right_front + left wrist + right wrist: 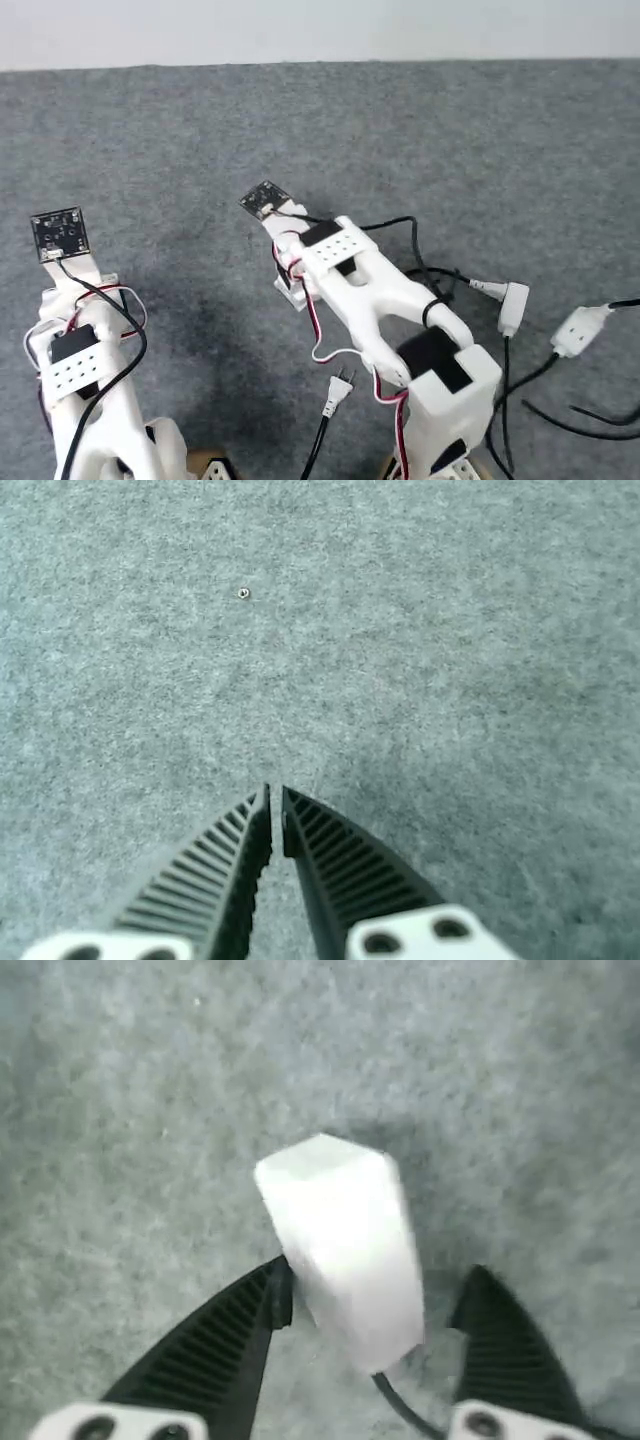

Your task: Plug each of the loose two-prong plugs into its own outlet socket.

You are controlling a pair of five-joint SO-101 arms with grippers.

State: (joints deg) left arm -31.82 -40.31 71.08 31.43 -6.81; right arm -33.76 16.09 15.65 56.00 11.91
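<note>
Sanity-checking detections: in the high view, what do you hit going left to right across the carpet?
left arm → plug → white connector → second white connector. The right arm is left out because it spans the middle and overlaps the plug's position.

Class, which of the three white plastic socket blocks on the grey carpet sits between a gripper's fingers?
The white socket block inside the open right gripper. The block beside that arm's base and the outermost block lie untouched.
</note>
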